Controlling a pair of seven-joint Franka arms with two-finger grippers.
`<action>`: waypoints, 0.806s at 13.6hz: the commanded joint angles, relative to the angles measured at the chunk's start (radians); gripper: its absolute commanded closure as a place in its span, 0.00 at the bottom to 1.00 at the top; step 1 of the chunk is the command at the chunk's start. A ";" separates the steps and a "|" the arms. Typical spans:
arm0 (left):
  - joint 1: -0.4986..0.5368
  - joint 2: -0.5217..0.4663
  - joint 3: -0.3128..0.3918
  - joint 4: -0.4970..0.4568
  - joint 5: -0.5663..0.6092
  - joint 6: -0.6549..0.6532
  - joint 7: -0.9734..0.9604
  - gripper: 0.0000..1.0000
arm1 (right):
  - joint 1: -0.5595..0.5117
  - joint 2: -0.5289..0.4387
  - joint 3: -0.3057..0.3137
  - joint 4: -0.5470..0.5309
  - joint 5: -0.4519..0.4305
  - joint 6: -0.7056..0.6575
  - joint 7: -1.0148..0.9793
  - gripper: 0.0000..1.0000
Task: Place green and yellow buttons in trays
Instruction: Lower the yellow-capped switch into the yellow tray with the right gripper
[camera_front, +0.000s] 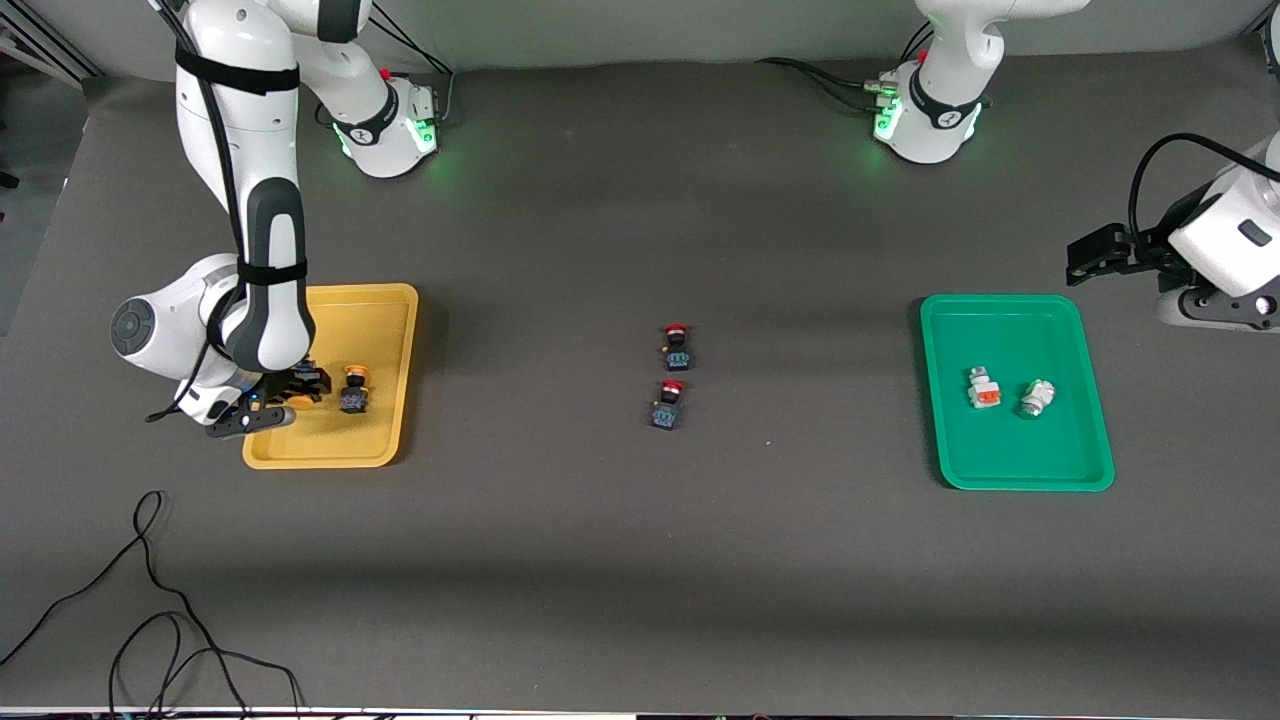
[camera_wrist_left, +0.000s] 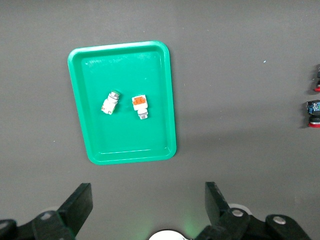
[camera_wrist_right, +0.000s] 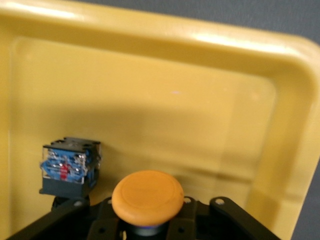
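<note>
My right gripper (camera_front: 300, 388) is low inside the yellow tray (camera_front: 372, 318). A yellow button (camera_wrist_right: 147, 196) with a round orange-yellow cap stands upright right at it (camera_wrist_right: 147, 226); the cap hides where they meet. Another yellow button (camera_front: 354, 388) lies beside it in that tray (camera_wrist_right: 150, 95), its dark blue body (camera_wrist_right: 69, 167) showing. The green tray (camera_front: 1015, 325) holds a white orange-faced button (camera_front: 984, 388) and a white button (camera_front: 1037, 397). My left gripper (camera_front: 1092, 256) hangs open and empty over the table beside the green tray (camera_wrist_left: 125, 137), which it looks down on, with both white buttons (camera_wrist_left: 140, 105) (camera_wrist_left: 110, 102) in sight.
Two red-capped dark buttons (camera_front: 677, 345) (camera_front: 668, 405) lie mid-table between the trays, one nearer the front camera; both show at the left wrist view's edge (camera_wrist_left: 317, 80) (camera_wrist_left: 313, 107). A black cable (camera_front: 150, 600) loops on the table near the front camera, toward the right arm's end.
</note>
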 joint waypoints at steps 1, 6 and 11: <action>-0.017 -0.010 0.005 0.005 -0.005 -0.007 -0.007 0.00 | 0.003 -0.011 -0.008 0.006 0.020 -0.001 -0.034 0.00; -0.058 -0.010 0.031 0.005 -0.007 0.001 -0.028 0.00 | 0.009 -0.051 -0.032 0.007 0.010 -0.041 -0.027 0.00; -0.049 -0.014 0.030 0.005 -0.021 0.010 -0.094 0.00 | 0.011 -0.135 -0.213 0.194 -0.179 -0.342 0.069 0.00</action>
